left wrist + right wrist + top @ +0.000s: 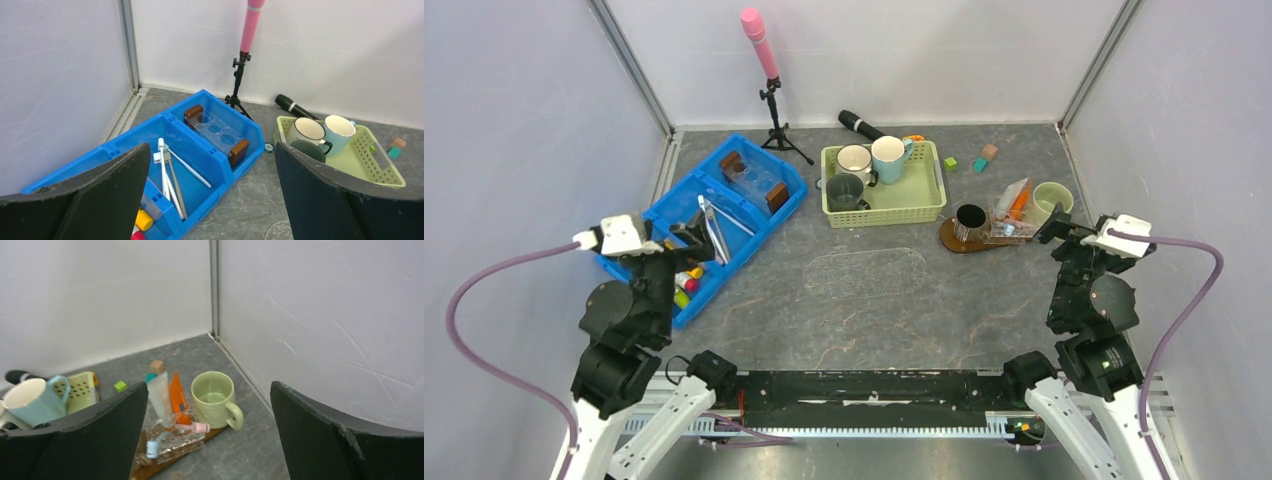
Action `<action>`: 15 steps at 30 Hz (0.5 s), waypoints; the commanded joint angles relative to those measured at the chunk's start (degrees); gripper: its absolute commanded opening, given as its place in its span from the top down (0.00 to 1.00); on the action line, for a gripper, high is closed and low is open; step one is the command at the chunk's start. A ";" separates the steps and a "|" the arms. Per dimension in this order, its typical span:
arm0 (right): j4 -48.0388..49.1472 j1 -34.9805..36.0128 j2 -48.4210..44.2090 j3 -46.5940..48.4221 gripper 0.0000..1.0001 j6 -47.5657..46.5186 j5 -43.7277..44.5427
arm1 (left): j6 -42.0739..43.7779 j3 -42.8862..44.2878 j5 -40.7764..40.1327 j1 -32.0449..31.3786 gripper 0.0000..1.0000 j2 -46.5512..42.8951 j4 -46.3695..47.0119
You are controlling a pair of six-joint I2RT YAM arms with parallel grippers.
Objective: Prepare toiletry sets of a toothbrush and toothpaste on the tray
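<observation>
L gripper [686, 240] was wide, empty, over blue bin [759, 225] | toothbrushes [712, 226] lay flat, bunched: pinch could slip or lift two | tray [954, 243] crowded; toothpaste [1019, 203] stood in clear holder [1009, 228] on it | R gripper [1054, 228] was wide, empty: could knock green mug [1052, 197].

From my end this was obviously a robotics lab test cell, not anyone's home. Plain white panels [874, 50] in aluminium framing [629, 65] boxed in a grey bench [864, 320]. There was a pink-tipped pole on a mini tripod [776, 130], plus mismatched props: a blue parts bin [195, 145], a green basket [894, 213] of mugs [889, 155] and toy blocks [950, 163].
</observation>
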 commanded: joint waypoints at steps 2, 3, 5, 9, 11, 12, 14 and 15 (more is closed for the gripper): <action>2.42 -0.10 -4.98 -4.53 0.02 -5.94 1.44 | 4.42 -1.55 -3.91 -0.13 0.00 -7.16 0.41; 2.58 -0.12 -5.96 -5.10 0.02 -5.76 2.05 | 5.92 -2.43 -4.15 -0.15 0.00 -8.41 1.02; 3.35 -0.17 -7.48 -6.11 0.02 -5.90 2.92 | 6.32 -4.21 -4.16 -0.09 0.00 -11.05 1.90; 4.99 -0.10 -10.32 -8.05 0.02 -6.17 4.14 | 6.27 -6.14 -4.07 -0.16 0.00 -14.43 2.55; 5.66 -0.12 -11.06 -8.86 0.02 -6.19 4.99 | 6.49 -6.50 -4.29 -0.16 0.00 -15.33 2.51; 5.90 -0.17 -11.18 -9.09 0.02 -6.17 5.49 | 6.73 -6.58 -4.57 -0.14 0.00 -15.61 2.47; 5.97 -0.10 -11.21 -9.19 0.02 -6.26 5.82 | 7.21 -6.60 -5.32 -0.16 0.00 -15.82 2.54; 6.01 -0.10 -11.12 -9.11 0.02 -6.26 5.72 | 7.41 -6.60 -5.56 -0.16 0.00 -15.79 2.64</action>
